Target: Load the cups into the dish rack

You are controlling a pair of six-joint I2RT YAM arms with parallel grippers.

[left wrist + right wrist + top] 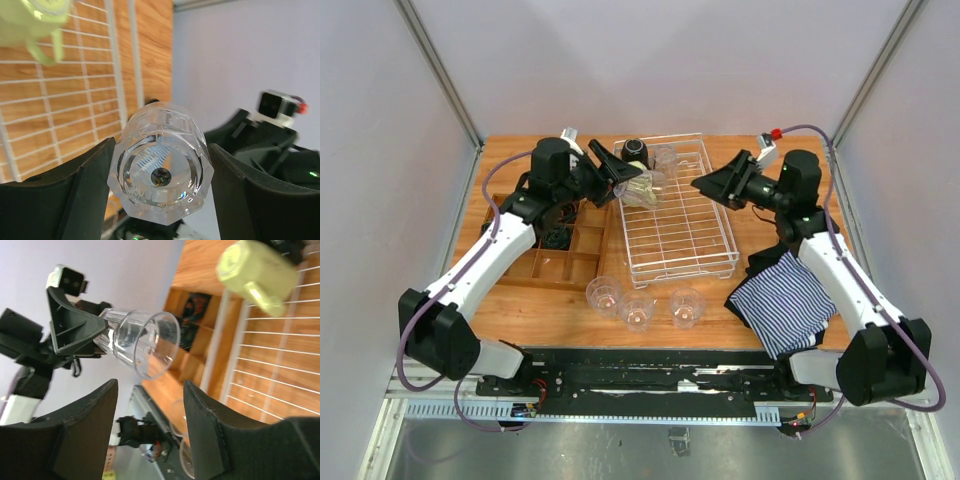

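My left gripper [617,176] is shut on a clear tumbler [628,190], held on its side above the left edge of the white wire dish rack [682,262]. The left wrist view shows the tumbler's base [160,167] between the two fingers. A pale yellow-green mug [650,183], a black mug [637,150] and another clear tumbler [666,158] are in the rack's far end. Three clear tumblers [638,309] stand on the table in front of the rack. My right gripper [704,183] is open and empty above the rack's right side, facing the held tumbler [145,342].
A brown wooden compartment tray [560,262] lies left of the rack, under the left arm. A blue-and-white striped cloth [783,302] lies at the right front, under the right arm. Grey walls close in the table on three sides.
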